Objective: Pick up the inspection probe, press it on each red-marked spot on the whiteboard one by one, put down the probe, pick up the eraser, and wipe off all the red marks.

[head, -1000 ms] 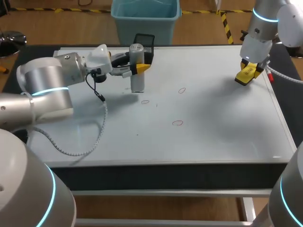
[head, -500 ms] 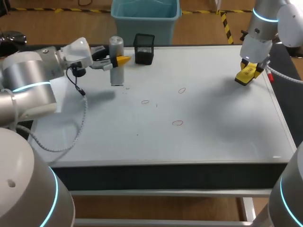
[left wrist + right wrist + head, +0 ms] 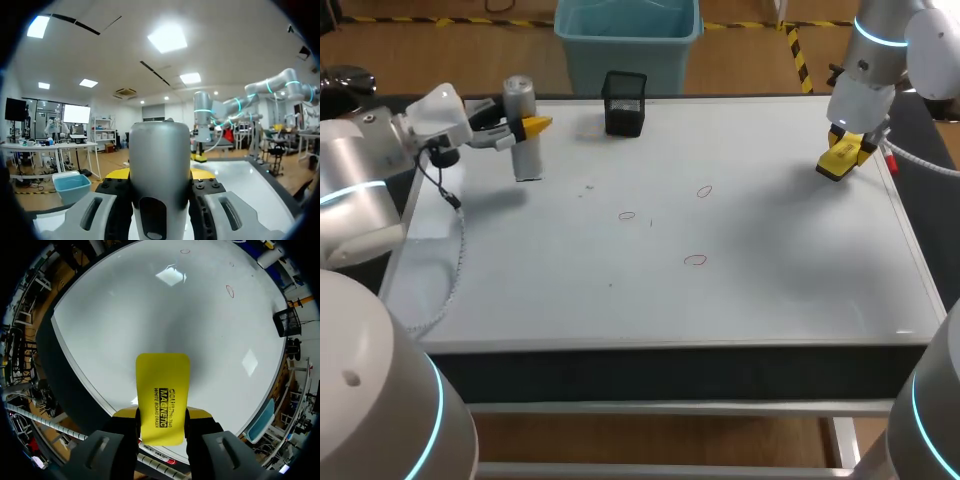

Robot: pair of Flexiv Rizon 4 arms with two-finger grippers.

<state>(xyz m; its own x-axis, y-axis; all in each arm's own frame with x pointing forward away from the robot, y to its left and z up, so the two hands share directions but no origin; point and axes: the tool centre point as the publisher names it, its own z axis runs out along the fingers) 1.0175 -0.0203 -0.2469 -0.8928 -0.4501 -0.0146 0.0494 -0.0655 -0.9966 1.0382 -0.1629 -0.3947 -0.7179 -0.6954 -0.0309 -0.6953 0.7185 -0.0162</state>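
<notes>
The inspection probe, a silver cylinder, stands upright over the far left corner of the whiteboard. The left gripper pinches it across its upper half, and that arm comes in from beyond the whiteboard's left edge. The probe's lower end is clear of the whiteboard. In the left wrist view the probe fills the gap between the two fingers, which press on it from both sides. A black mesh holder sits at the whiteboard's far edge, left of its middle. Three small red marks lie apart from one another around the whiteboard's middle, all unwiped. Over the whiteboard's far right part, the yellow eraser hangs raised off the surface, clamped in the right gripper. In the right wrist view the eraser juts out flat between the two fingers, with the whiteboard spread out beneath it.
</notes>
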